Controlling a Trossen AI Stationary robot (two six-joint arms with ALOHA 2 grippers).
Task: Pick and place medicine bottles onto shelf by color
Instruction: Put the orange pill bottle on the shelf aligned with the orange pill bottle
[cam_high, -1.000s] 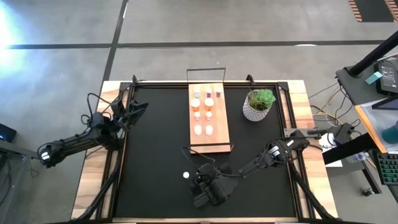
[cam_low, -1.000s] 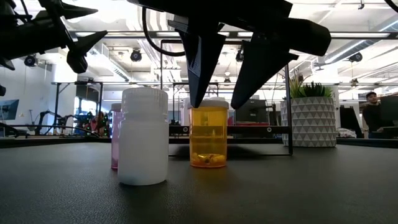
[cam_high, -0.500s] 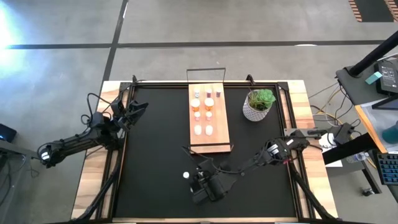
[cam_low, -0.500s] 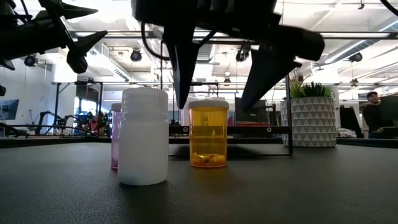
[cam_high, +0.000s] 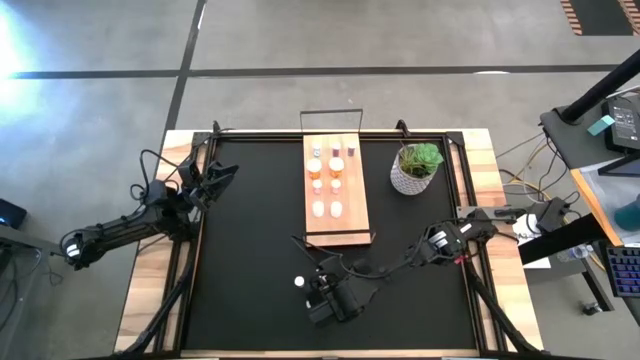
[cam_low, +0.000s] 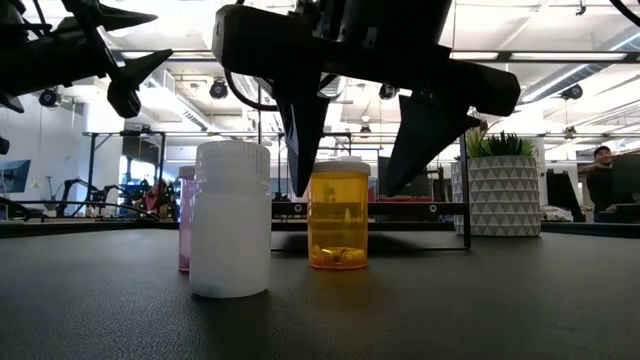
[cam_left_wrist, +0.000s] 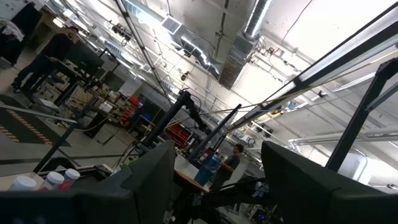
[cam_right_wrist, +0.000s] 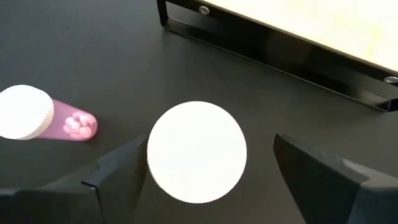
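Observation:
An orange medicine bottle (cam_low: 338, 215) with a white cap (cam_right_wrist: 196, 151) stands upright on the black mat near the front edge. My right gripper (cam_low: 345, 185) is open above it, pointing down, one finger (cam_right_wrist: 118, 174) on each side of the cap with a gap showing. A white bottle (cam_low: 230, 220) stands just to the left, and it is hidden in the high view (cam_high: 298, 282). A pink bottle (cam_right_wrist: 37, 115) stands behind it. The wooden shelf (cam_high: 350, 215) holds several bottles (cam_high: 326, 168). My left gripper (cam_high: 225, 172) is open and waits at the table's far left.
A green plant in a white pot (cam_high: 415, 168) stands right of the shelf. The shelf's dark wire frame (cam_right_wrist: 273, 59) lies just beyond the orange bottle. The room beyond the table shows people and benches.
My right gripper has gone down over the orange bottle and a little toward the table's left edge. Its fingers stand wider apart than a second ago and now reach down past the cap on both sides.

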